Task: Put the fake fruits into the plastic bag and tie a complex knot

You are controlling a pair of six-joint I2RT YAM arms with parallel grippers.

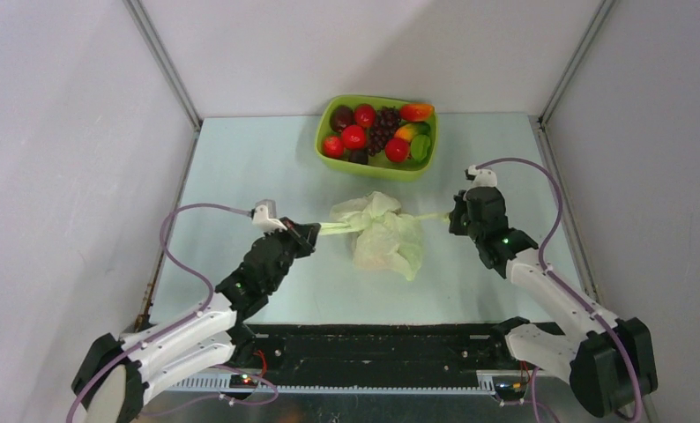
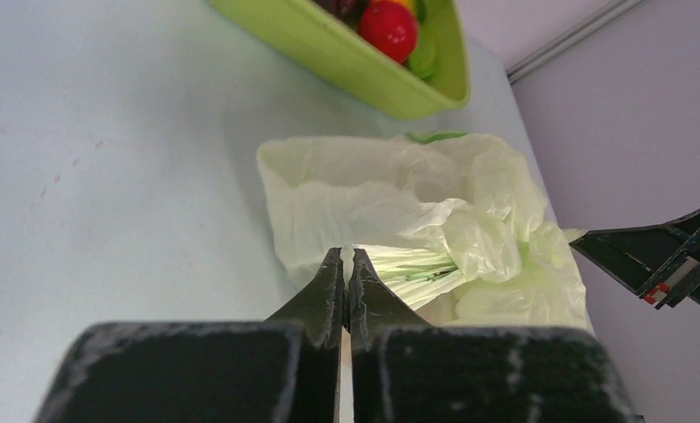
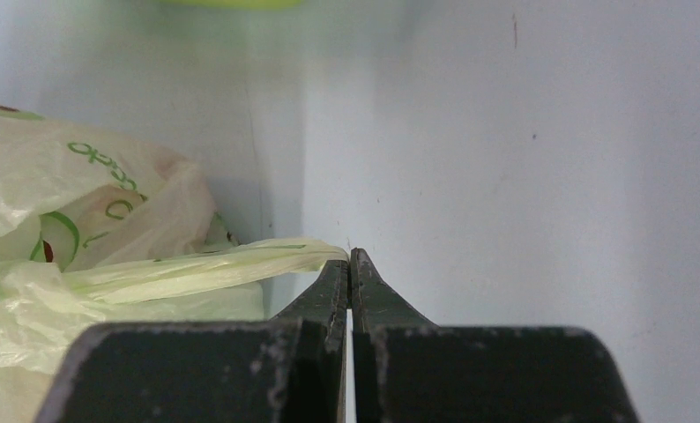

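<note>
The pale yellow-green plastic bag lies crumpled mid-table, and its contents do not show. Its two handles stretch out sideways from a bunched knot on top. My left gripper is shut on the left handle's end, and thin plastic shows between its tips in the left wrist view. My right gripper is shut on the right handle, which runs taut into its tips. Fake fruits lie in the tray behind the bag: red apples, a dark plum, purple grapes and a peach.
The lime-green tray stands at the back centre, just behind the bag, and its wall shows in the left wrist view. White walls close in the table on both sides and at the back. My right gripper appears beyond the bag in the left wrist view.
</note>
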